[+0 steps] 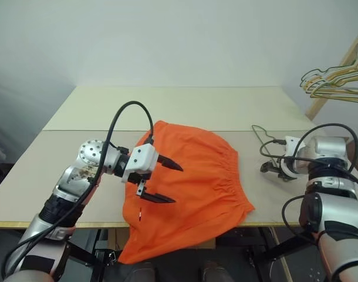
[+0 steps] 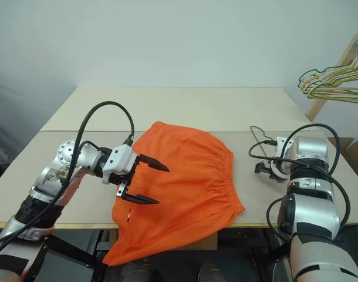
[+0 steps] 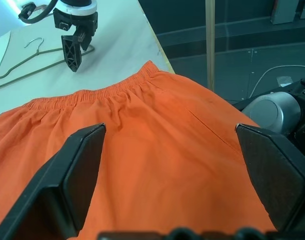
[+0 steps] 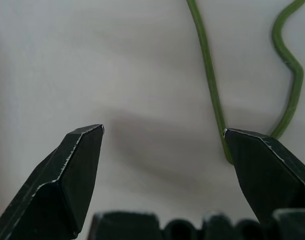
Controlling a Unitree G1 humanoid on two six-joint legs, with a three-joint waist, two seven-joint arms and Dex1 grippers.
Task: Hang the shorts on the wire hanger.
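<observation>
Left gripper [image 1: 163, 180] is out over the orange shorts [image 1: 196, 176], and we can see its two black fingers spread wide with nothing between them, pointing to the right across the cloth. Those shorts lie flat in the middle of the desk [image 1: 185, 106], gathered waistband [image 1: 233, 176] turned to the right, and the near-left part of the cloth spills over the near edge of the desk and hangs down. From the left wrist we look straight across the orange fabric to the waistband, with pale desk beyond it.

Over on the right, our right gripper [image 3: 72, 47] points steeply down at the desk, just right of the waistband and clear of the cloth. Its fingers stand wide apart as well, empty, with bare desk between the tips. Right there under it lies the wire hanger [image 3: 22, 62], a thin olive-green wire flat on the desk; from the right wrist we see one strand of it [image 4: 208, 80] running just inside one finger tip, not pinched. Whether the finger touches the wire we cannot tell.

Far right, off the desk, a bunch of yellow and dark hangers [image 1: 337, 82] hangs on a wooden rack [image 1: 337, 73].
</observation>
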